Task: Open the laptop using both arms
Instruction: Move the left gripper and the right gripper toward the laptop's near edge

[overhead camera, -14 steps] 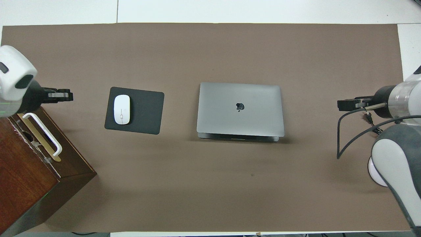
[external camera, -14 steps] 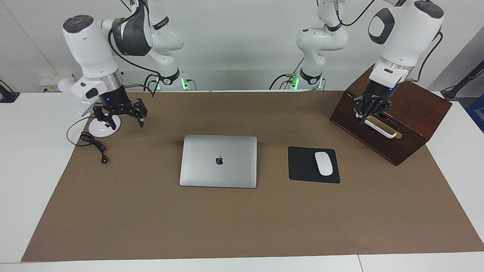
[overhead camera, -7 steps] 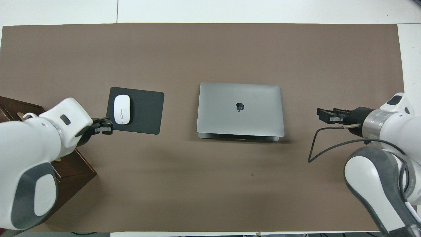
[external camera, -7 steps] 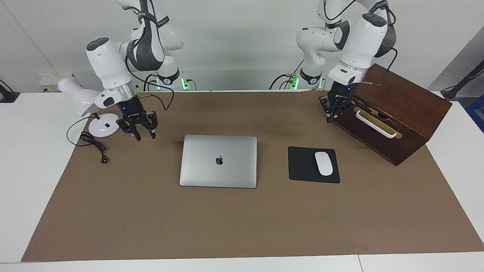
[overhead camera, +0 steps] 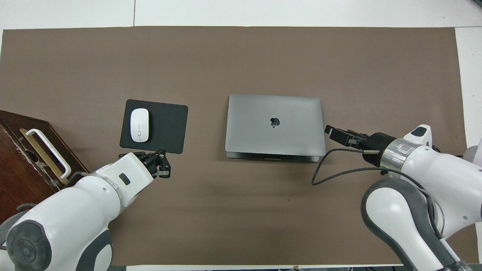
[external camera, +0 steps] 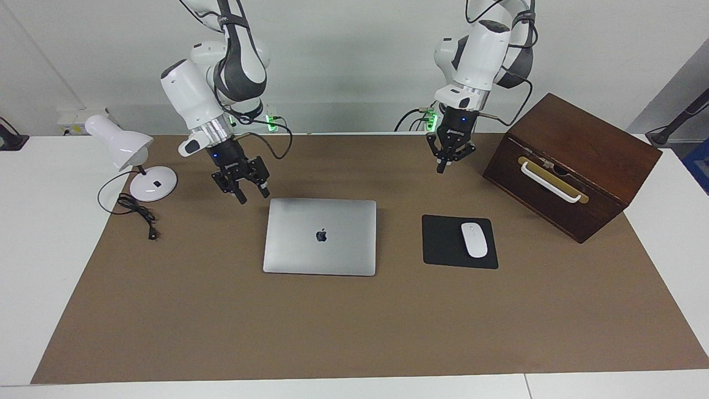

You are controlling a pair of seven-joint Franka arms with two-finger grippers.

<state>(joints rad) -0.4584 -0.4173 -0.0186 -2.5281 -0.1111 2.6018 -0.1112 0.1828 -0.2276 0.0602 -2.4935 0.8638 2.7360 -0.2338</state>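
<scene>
The right hand [external camera: 250, 192] hangs well above the brown mat [external camera: 354, 332], just beside the corner of the laptop [external camera: 320, 236] that is nearest the robots. A second ago it was up by the white lamp [external camera: 133, 160] at the right arm's end of the table [external camera: 33, 249]; now it has swung in toward the middle. Its two fingers stand wide apart and hold nothing.

The left hand [external camera: 441, 165] hangs over the mat near the table's robot edge, between the laptop and the wooden box [external camera: 576, 166]. Before, it was at the box's white handle [external camera: 551, 183]; it has left the box and come toward the laptop. Its fingers are pressed together and hold nothing.

The laptop lies shut and flat in the middle of the table. It has not moved. The black mouse pad [external camera: 443, 244] with the white mouse [external camera: 474, 239] sits beside it, toward the left arm's end, and has not moved either.
</scene>
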